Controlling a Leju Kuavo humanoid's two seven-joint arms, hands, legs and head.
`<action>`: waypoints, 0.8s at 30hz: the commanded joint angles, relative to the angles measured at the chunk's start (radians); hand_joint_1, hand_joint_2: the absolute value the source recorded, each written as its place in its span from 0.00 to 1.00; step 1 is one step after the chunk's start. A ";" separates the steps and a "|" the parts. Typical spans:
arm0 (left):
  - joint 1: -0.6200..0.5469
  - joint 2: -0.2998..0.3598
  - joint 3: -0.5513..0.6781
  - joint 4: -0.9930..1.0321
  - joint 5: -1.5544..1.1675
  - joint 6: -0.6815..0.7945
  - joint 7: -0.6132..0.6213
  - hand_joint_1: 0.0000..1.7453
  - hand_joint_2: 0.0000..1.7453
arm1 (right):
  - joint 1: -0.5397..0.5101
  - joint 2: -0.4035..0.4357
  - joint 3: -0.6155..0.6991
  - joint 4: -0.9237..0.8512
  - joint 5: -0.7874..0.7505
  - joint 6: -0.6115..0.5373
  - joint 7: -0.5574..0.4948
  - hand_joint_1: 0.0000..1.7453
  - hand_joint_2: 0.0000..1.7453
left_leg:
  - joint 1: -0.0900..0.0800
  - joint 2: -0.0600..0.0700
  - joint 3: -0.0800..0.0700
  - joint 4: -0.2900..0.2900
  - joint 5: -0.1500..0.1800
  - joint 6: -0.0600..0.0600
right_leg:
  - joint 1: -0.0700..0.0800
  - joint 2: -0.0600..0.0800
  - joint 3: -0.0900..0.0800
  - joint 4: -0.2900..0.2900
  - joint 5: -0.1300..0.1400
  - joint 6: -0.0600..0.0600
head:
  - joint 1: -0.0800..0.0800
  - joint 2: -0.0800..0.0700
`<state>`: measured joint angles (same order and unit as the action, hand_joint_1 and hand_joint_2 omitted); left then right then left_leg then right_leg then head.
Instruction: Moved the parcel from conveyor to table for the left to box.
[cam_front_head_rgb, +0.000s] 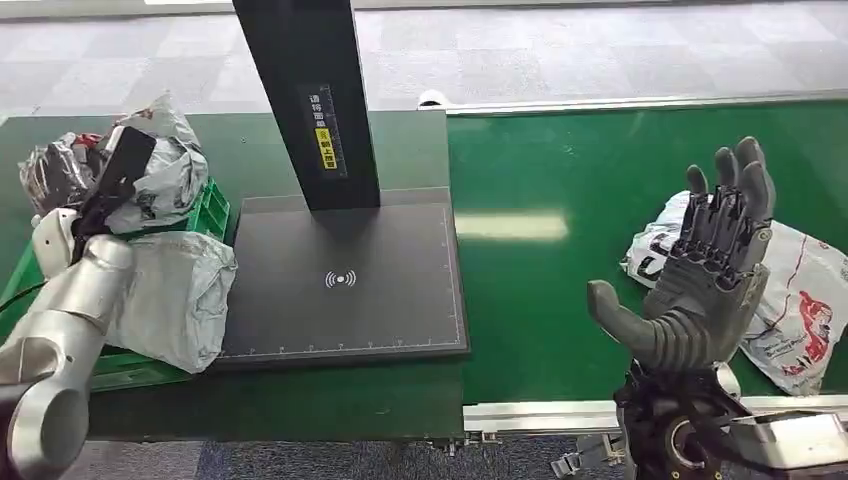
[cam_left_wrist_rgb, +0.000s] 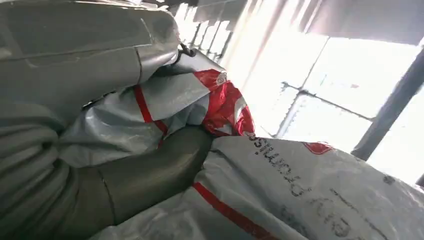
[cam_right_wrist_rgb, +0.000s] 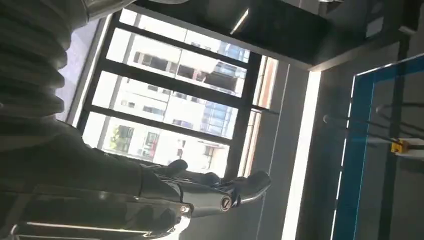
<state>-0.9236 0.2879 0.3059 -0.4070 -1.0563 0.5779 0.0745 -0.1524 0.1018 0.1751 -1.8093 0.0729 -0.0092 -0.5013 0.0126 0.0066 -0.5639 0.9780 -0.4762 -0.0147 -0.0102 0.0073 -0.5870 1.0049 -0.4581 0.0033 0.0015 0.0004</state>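
A white parcel (cam_front_head_rgb: 805, 290) with red print lies on the green conveyor belt (cam_front_head_rgb: 560, 180) at the right. My right hand (cam_front_head_rgb: 705, 270) is raised just in front of it, fingers straight up and thumb spread, holding nothing; in the right wrist view the hand (cam_right_wrist_rgb: 210, 192) stands bare against windows. My left hand (cam_front_head_rgb: 110, 185) reaches into the green box (cam_front_head_rgb: 215, 210) at the left, among grey parcels. In the left wrist view its thumb (cam_left_wrist_rgb: 150, 175) lies wedged between two grey bags (cam_left_wrist_rgb: 310, 200) with red print. Whether it grips one is hidden.
A black scanning pad (cam_front_head_rgb: 345, 280) with a tall black post (cam_front_head_rgb: 305, 100) stands on the dark green table between box and belt. A crumpled grey parcel (cam_front_head_rgb: 175, 295) hangs over the box's near side. The belt's metal edge (cam_front_head_rgb: 540, 410) runs along the front.
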 joint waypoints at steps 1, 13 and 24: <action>-0.006 0.133 0.073 0.128 -0.001 -0.021 0.070 1.00 1.00 | -0.068 -0.040 0.027 0.109 -0.025 0.000 0.009 0.00 1.00 | 0.001 0.004 0.004 -0.001 -0.001 0.000 | 0.002 0.004 0.003 -0.001 0.000 -0.001 | 0.000 0.000; -0.003 0.136 0.128 0.104 0.017 0.023 0.033 0.00 1.00 | -0.097 -0.031 0.022 0.129 -0.030 0.010 0.025 0.00 1.00 | 0.001 0.000 0.000 0.000 0.000 0.000 | 0.002 0.000 0.000 0.000 0.000 -0.001 | 0.000 0.000; 0.009 0.007 0.313 -0.052 0.474 -0.235 -0.431 0.00 1.00 | -0.118 -0.004 -0.008 0.159 -0.003 0.067 0.026 0.00 1.00 | 0.001 -0.003 -0.001 0.000 0.001 0.001 | 0.002 -0.003 0.000 0.000 0.000 0.000 | 0.000 0.000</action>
<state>-0.8877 0.3894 0.5059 -0.3624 -0.7010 0.4203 -0.2355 -0.2275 0.0908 0.1804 -1.7311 0.0565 0.0386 -0.4807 0.0137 0.0059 -0.5650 0.9781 -0.4761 -0.0149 -0.0090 0.0064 -0.5883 1.0051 -0.4581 0.0030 0.0019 0.0004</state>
